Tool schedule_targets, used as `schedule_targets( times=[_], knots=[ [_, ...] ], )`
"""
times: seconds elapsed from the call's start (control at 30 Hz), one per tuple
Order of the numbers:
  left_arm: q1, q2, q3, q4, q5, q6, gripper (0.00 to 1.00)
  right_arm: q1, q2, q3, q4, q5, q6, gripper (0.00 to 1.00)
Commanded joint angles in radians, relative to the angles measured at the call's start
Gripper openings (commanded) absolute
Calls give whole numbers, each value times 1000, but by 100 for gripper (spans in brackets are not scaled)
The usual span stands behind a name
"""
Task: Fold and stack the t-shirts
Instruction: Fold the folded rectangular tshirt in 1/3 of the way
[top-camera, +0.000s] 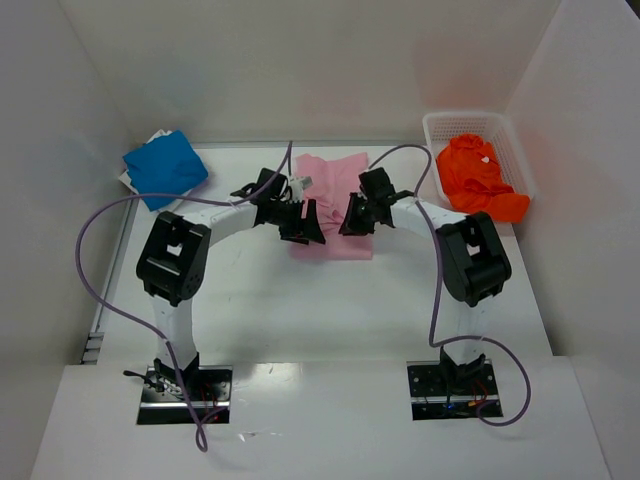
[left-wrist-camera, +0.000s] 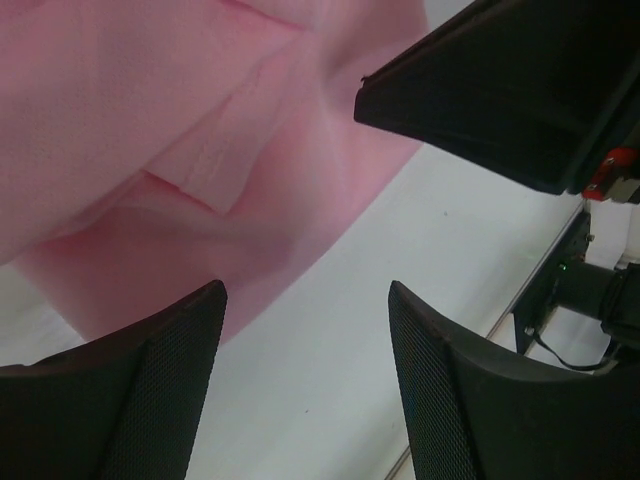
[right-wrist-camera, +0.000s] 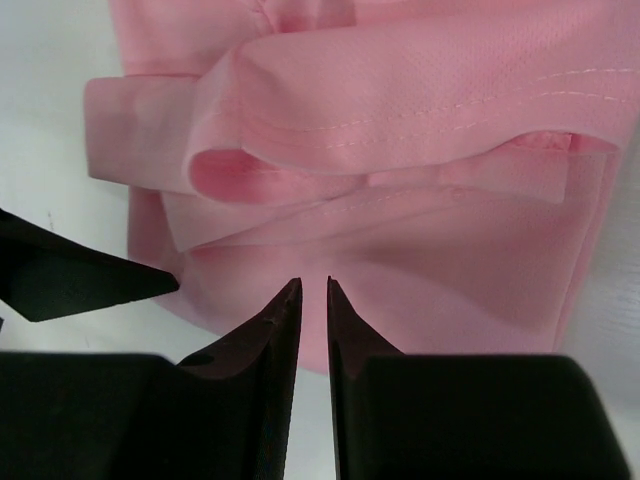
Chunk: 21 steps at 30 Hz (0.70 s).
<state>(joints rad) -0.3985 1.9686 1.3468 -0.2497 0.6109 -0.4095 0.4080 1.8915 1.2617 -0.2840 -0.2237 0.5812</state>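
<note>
On the white tabletop (top-camera: 250, 290), between my two arms, the pink t-shirt (top-camera: 332, 180) lies partly folded. My left fingers (left-wrist-camera: 160, 390) are spread apart over its edge and hold nothing. My right fingers (right-wrist-camera: 255, 350) are almost together at the shirt's near edge; whether cloth is caught between them I cannot tell. A folded blue t-shirt (top-camera: 165, 168) sits far left, and an orange t-shirt (top-camera: 480, 180) lies in the basket (top-camera: 432, 125) far right.

A white lattice basket (top-camera: 465, 116) stood at the far right corner of the white table (top-camera: 300, 300), close against the plain right wall (top-camera: 590, 200). A metal rail (top-camera: 92, 347) ran along the table's left edge.
</note>
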Motion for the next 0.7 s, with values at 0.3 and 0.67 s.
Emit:
schedule_targets(
  times=[0.3, 0.67],
  knots=[
    [0, 99, 34, 40, -46, -35, 71, 6, 127, 63, 34, 36, -17, 21],
    [0, 142, 34, 21, -66, -35, 70, 6, 216, 206, 23, 106, -7, 21]
  ],
)
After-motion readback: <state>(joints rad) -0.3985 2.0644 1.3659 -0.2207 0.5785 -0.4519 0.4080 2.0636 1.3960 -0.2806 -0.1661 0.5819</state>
